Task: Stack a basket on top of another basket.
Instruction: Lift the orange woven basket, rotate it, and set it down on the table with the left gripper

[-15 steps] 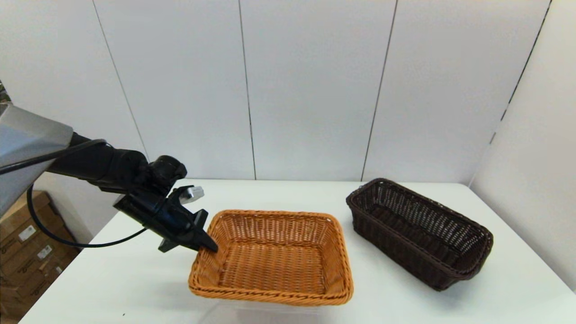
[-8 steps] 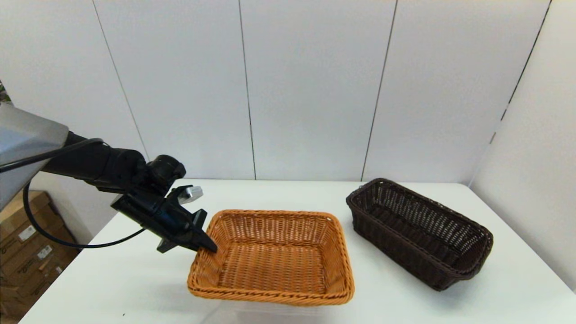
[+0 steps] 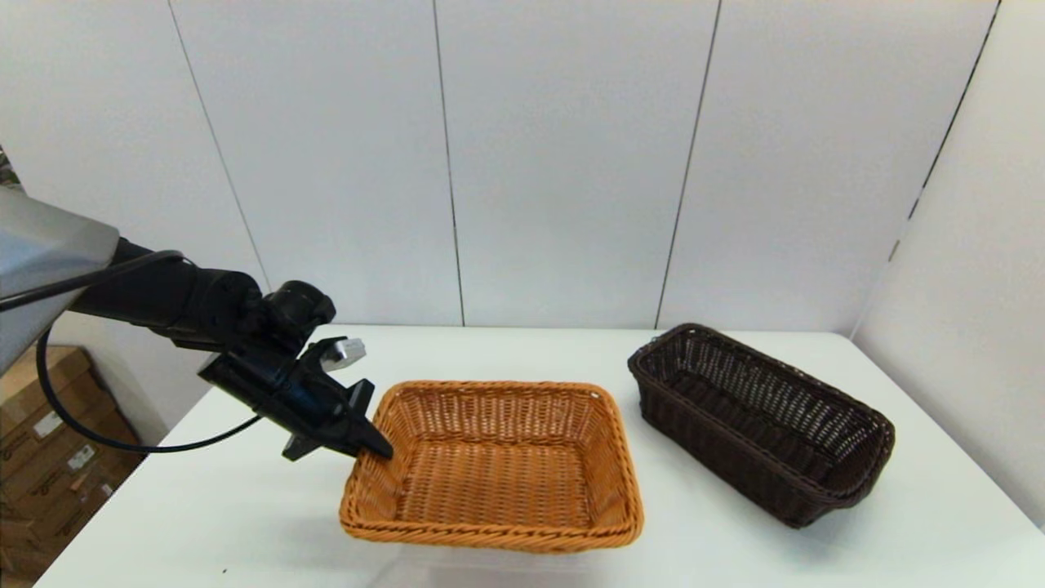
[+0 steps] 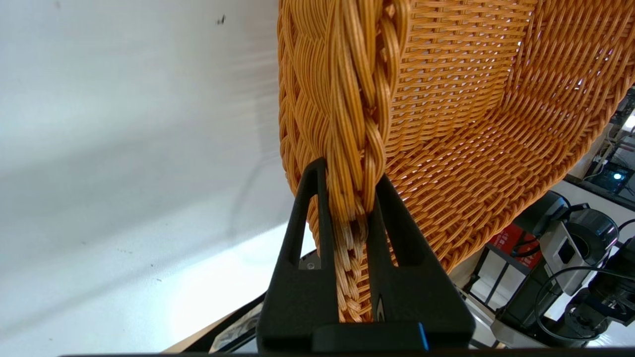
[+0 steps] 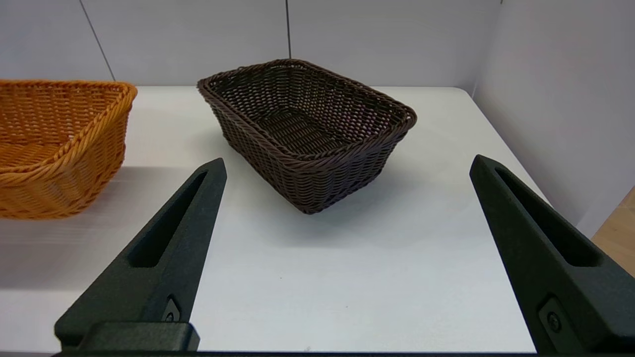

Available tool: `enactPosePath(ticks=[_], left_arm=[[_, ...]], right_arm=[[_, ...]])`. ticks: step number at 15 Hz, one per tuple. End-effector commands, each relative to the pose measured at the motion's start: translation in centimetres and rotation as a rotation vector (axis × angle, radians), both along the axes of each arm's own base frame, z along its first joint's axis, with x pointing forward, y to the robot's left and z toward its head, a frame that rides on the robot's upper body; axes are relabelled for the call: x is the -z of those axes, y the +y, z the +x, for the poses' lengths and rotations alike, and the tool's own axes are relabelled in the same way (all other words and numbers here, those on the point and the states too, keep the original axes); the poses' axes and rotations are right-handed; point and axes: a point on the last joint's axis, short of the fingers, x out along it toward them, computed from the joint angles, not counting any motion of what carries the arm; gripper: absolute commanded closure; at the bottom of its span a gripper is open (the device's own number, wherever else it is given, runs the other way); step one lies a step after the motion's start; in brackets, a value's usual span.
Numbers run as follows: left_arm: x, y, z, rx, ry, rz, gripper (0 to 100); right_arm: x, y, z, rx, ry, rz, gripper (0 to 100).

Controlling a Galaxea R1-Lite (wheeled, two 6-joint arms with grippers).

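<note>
Wicker fills the near foreground: the orange basket (image 3: 491,465) sits toward the front of the white table (image 3: 245,523), left of centre, with its near edge raised slightly and a pale shadow beneath it. The left gripper (image 3: 371,445) is clamped on the braided rim at the basket's left side; the left wrist view shows one black finger (image 4: 311,218) outside the braid and the other inside, pressed tight against the weave. The right gripper (image 5: 347,183) hangs low over the near right part of the table with its two fingers spread wide, holding nothing, and faces the dark brown basket (image 3: 761,422). That dark brown basket stands farther back on the right side of the table, flat on the surface, set at an angle, well apart from the orange basket. Behind the table rises a plain panelled wall (image 3: 563,163).
</note>
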Motion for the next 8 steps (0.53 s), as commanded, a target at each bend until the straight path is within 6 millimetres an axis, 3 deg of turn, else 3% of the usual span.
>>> enactPosePath(ticks=[1,8], left_arm=[[0.13,0.02,-0.17,-0.002,0.013,-0.003,100],[1.08,0.04,-0.26,-0.001,0.041,0.001,100]], right_arm=[[0.0,0.0,0.01,0.0,0.001,0.0,0],[-0.04,0.0,0.0,0.0,0.0,0.0,0]])
